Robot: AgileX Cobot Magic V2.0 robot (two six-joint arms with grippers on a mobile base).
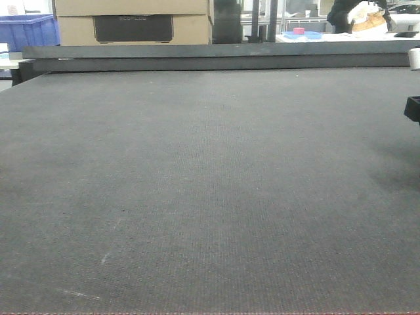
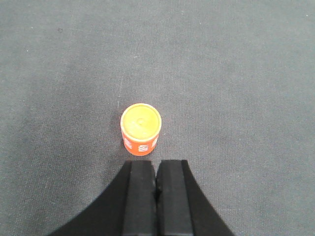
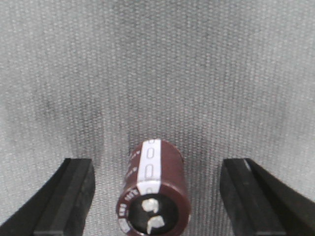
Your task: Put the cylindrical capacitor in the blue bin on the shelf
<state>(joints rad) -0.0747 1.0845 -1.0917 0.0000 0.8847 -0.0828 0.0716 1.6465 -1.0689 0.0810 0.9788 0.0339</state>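
A dark brown cylindrical capacitor (image 3: 155, 191) with a white stripe stands upright on the grey mat, its terminal end facing the right wrist camera. My right gripper (image 3: 157, 163) is open, one finger on each side of the capacitor, with clear gaps on both sides. My left gripper (image 2: 156, 163) is shut with nothing between its pads. An orange can with a yellow top (image 2: 141, 129) stands upright just ahead of the left fingertips, not touching them. The shelf and its blue bin are out of view.
The dark grey mat-covered table (image 1: 210, 184) fills the front view. Beyond its raised back edge (image 1: 216, 58) stand cardboard boxes (image 1: 131, 23) and a blue crate (image 1: 27, 31) at far left. A black piece (image 1: 413, 108) juts in at the right edge.
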